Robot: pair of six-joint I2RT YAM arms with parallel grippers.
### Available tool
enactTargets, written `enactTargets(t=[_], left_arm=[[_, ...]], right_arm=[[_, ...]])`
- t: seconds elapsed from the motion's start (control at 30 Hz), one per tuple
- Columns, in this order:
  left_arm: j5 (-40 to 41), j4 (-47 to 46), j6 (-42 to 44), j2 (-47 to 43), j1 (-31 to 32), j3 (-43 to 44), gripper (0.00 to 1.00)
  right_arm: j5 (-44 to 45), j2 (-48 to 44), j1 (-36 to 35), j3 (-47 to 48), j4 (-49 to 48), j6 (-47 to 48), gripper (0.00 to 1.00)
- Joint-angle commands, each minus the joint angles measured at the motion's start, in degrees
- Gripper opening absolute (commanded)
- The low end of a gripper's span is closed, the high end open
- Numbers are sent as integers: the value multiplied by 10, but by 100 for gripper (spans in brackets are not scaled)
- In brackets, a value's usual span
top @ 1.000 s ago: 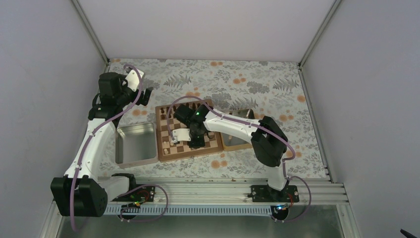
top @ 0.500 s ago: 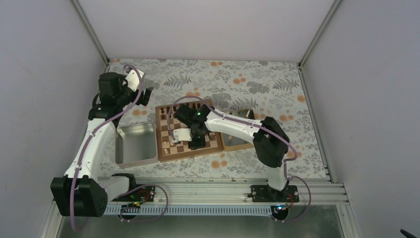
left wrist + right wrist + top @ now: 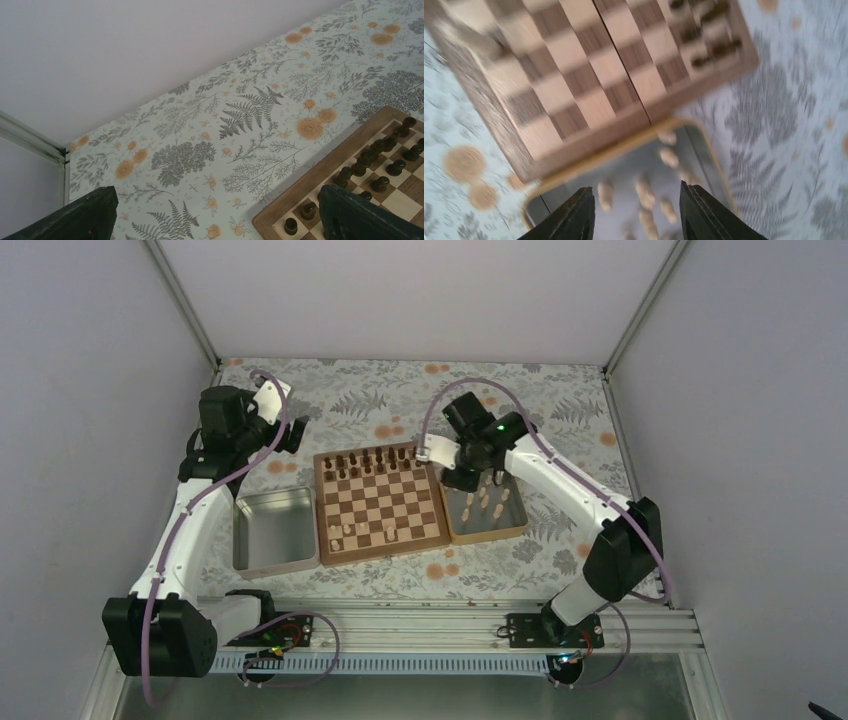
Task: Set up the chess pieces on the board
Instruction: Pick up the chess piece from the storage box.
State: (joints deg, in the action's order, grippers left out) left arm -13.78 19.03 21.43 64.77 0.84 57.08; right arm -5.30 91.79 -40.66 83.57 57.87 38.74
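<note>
Pale light-wood chess pieces [image 3: 484,502] sit loose in the wooden-rimmed tray [image 3: 490,537], which lies just beside the right edge of the board [image 3: 385,502]. A few more pale ones stand on the board's near rows, toward its left. Dark pieces [image 3: 370,462] fill the two far rows. A metal tray [image 3: 272,530] sits against the board's left edge.

The right gripper [image 3: 468,478] hangs over the far end of the wooden-rimmed tray. Its wrist view, smeared with motion blur, shows both fingers [image 3: 574,220] spread apart with nothing held between them. The pale pieces lie directly below and slightly ahead of the tips. Several are close together there, with the board's edge just beyond the tray rim. The blur hides whether each piece is upright or on its side, though the pale blobs look elongated, roughly in line with the reach of the fingers.

The left gripper [image 3: 297,435] is off the board's far-left corner, over the floral tablecloth [image 3: 240,115]. Its fingers [image 3: 365,217] are wide apart and carry nothing. The whole board lies between it and the pale stock, so the right arm is clearly the nearer one.

The step in hand looks like fetching the next pale piece. That move turns on dropping straight down so the open jaws straddle one piece without nudging its close neighbours. The carry would then go left and near, to the board's near rows.
</note>
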Motion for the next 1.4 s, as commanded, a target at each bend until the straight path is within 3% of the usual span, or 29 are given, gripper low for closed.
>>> enactTargets(t=[0.0,0.23,0.87,1.37], left_arm=[[-6,4,3,2,-3,4,100],[-5,5,2,0,-3,4,100],[-4,3,3,2,-3,0,100],[-9,5,4,2,-3,1,100]], right_arm=[[28,-4,50,-82,-15,15,45],[21,31,101,-114,-57,1,35],[21,117,134,-86,-57,-3,33],[15,135,140,-99,-47,-6,28]])
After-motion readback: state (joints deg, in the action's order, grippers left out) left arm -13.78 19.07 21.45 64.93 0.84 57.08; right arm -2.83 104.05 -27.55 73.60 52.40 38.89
